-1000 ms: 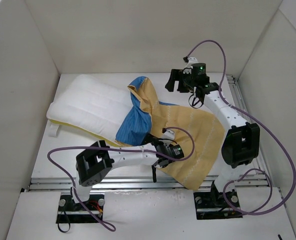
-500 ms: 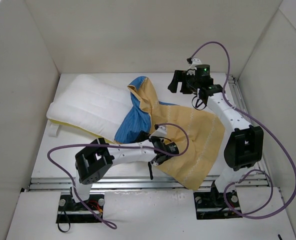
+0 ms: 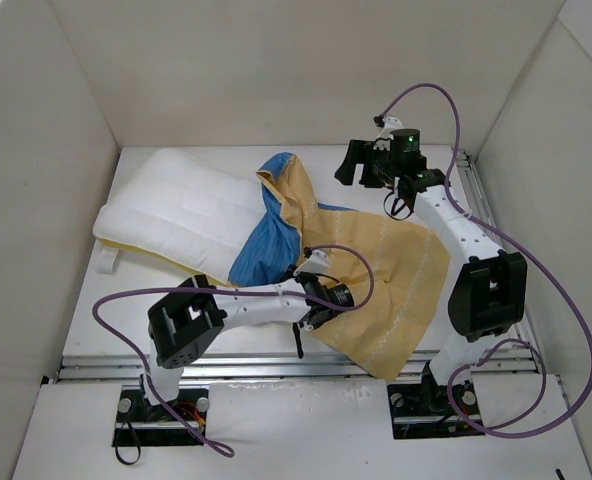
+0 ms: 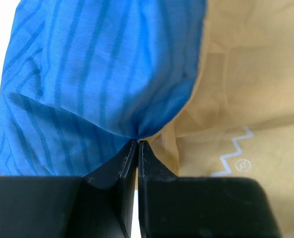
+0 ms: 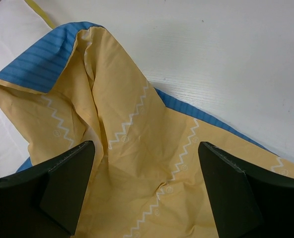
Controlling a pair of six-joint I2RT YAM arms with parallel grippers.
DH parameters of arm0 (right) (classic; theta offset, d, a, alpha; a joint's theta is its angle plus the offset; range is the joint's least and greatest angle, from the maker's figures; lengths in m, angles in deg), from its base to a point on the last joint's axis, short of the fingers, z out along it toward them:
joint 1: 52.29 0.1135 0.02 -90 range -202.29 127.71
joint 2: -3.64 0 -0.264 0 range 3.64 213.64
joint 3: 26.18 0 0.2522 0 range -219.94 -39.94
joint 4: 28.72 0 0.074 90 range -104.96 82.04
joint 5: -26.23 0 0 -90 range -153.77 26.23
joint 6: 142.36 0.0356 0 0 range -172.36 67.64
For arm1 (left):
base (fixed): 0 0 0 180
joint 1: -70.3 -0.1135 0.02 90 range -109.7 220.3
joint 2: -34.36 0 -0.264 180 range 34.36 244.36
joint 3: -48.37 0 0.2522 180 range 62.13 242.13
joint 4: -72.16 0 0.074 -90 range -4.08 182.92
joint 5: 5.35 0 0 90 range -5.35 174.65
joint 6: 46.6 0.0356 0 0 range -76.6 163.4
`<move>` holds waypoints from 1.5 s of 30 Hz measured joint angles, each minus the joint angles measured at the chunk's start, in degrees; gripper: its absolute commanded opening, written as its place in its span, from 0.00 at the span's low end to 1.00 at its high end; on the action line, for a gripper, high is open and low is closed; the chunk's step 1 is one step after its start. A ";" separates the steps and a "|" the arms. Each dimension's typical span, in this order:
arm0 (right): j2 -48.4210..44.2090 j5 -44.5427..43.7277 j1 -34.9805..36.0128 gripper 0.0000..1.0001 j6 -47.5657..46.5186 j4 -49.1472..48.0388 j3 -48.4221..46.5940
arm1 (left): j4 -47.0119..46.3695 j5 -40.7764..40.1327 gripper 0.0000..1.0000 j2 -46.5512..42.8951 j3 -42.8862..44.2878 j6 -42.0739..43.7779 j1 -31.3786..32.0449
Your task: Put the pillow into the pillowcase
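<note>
Left wrist: left claw [image 4: 137, 144] pinches pillowcase [image 4: 97, 74] (draped over pillow [image 3: 176, 215] end); right claw [image 5: 146, 151] gapes.

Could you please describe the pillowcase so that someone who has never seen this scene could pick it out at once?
Start at the white table. On its right half, against one end of the quilted white pillow, lies a crumpled pillowcase. It is the only coloured cloth: yellow-orange with white zigzag lines, showing striped blue at its left.
</note>
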 measured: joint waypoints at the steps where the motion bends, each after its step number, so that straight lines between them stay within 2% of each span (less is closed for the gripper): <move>1: 0.00 0.26 0.00 0.82 0.13 -0.02 0.00 | -0.37 0.02 0.00 -0.33 -0.52 0.02 -0.39; 7: 0.00 2.69 0.42 0.81 0.85 -0.66 0.00 | -3.52 2.91 0.00 -8.09 -4.31 2.84 -4.50; 11: 0.00 3.26 0.85 0.81 1.29 -1.07 0.00 | -11.02 7.91 0.00 -24.22 -8.68 10.58 -9.07; 14: 0.00 3.67 1.51 0.81 1.62 -1.70 0.00 | -18.21 13.66 0.00 -39.41 -12.79 16.46 -17.68; 17: 0.02 3.61 2.86 0.81 1.64 -2.19 0.00 | -21.46 18.10 0.00 -48.28 -13.90 20.20 -28.26; 23: 0.13 3.63 6.60 0.81 1.62 -2.27 -0.04 | -24.41 25.24 0.00 -51.28 -15.52 23.17 -42.80; 27: 1.05 3.63 8.59 0.81 1.64 -2.54 -0.50 | -26.45 29.09 0.03 -49.59 -21.99 22.49 -51.06; 30: 2.43 3.58 9.44 0.83 1.64 -2.58 -1.55 | -26.91 31.69 0.09 -49.86 -27.89 21.24 -56.70; 33: 3.80 3.06 10.05 0.83 1.62 -2.60 -2.43 | -27.71 34.29 0.21 -49.99 -31.08 20.09 -61.75; 34: 4.04 2.82 10.21 0.84 1.62 -2.62 -2.49 | -28.06 34.95 0.41 -49.99 -31.47 19.93 -62.93; 36: 4.28 1.81 10.21 0.86 1.66 -2.56 -2.45 | -28.92 36.30 0.55 -49.92 -31.56 19.65 -64.92; 37: 4.28 0.79 10.19 0.86 1.70 -2.71 -2.12 | -29.53 36.96 0.67 -49.92 -31.56 19.65 -65.64; 38: 4.02 -0.09 10.14 0.87 1.95 -3.43 -1.25 | -30.05 37.51 0.72 -49.92 -31.54 19.76 -66.38; 40: 3.02 -1.68 9.68 0.87 2.95 -4.26 1.62 | -30.49 38.97 0.77 -49.92 -31.28 19.80 -67.82; 45: -3.85 -9.16 4.28 0.87 6.40 -1.84 16.15 | -30.84 46.03 0.77 -51.56 -27.82 22.25 -68.59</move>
